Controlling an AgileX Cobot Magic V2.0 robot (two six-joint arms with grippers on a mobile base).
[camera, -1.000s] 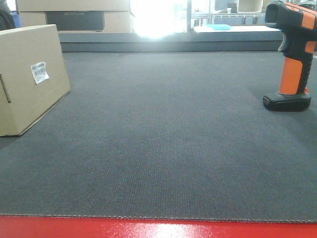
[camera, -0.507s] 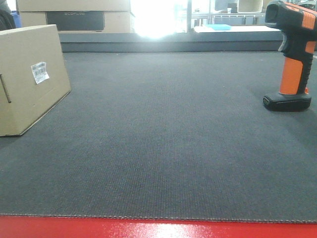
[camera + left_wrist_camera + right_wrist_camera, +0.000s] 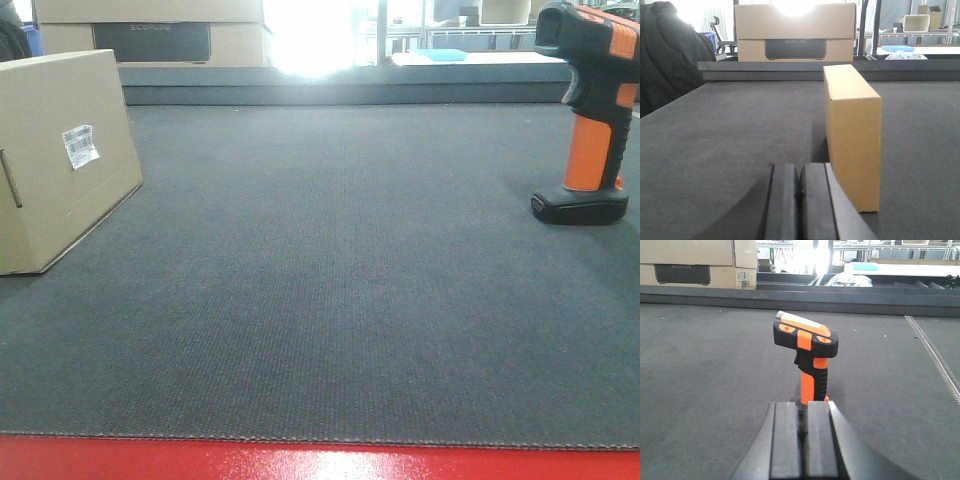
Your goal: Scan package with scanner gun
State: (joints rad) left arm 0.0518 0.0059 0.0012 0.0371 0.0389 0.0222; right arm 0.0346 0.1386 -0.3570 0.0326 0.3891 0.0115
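Both grippers, left (image 3: 799,200) and right (image 3: 800,440), are closed and empty, facing the upright package (image 3: 851,130) and standing scanner (image 3: 806,352) on the mat (image 3: 340,280).

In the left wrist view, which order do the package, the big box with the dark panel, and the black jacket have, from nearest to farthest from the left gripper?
1. The package, just ahead, slightly right of the left gripper.
2. The black jacket, far left.
3. The big box, at the far edge.
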